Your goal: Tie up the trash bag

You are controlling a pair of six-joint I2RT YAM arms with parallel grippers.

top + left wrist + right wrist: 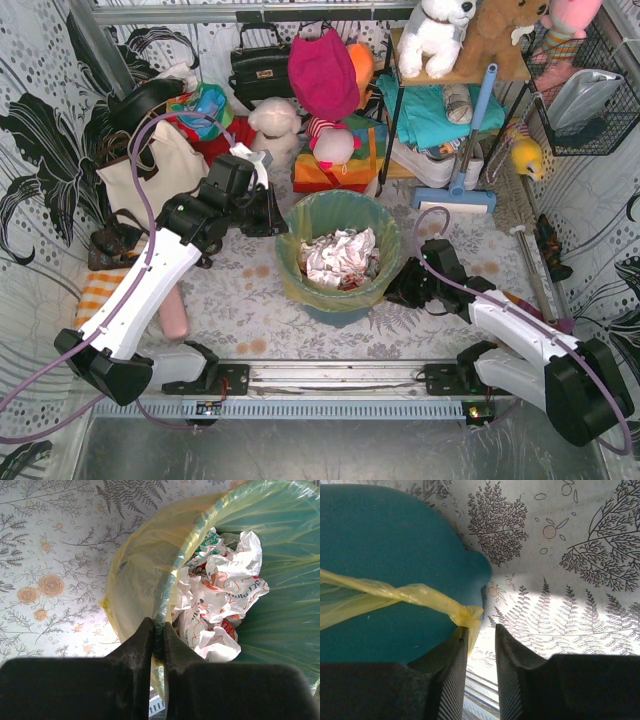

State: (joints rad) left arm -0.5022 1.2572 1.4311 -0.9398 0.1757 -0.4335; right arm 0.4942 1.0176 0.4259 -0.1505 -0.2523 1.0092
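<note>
1. The trash bag [296,272] lines the teal bin [336,313], mid-frame in the top view, on the worktop [250,300].
2. Expect light, thin, slippery film that probably tears easily; take hold of gathered folds.
3. Your left hand [157,626] is pinched narrow on the film at the rim.
4. Your right hand [481,632] stands slightly apart, with the twisted tail [420,594] against one finger, unclamped.

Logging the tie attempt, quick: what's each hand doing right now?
Left hand: closed on the trash bag at the rim.
Right hand: open, bag's tail between its fingers.
</note>
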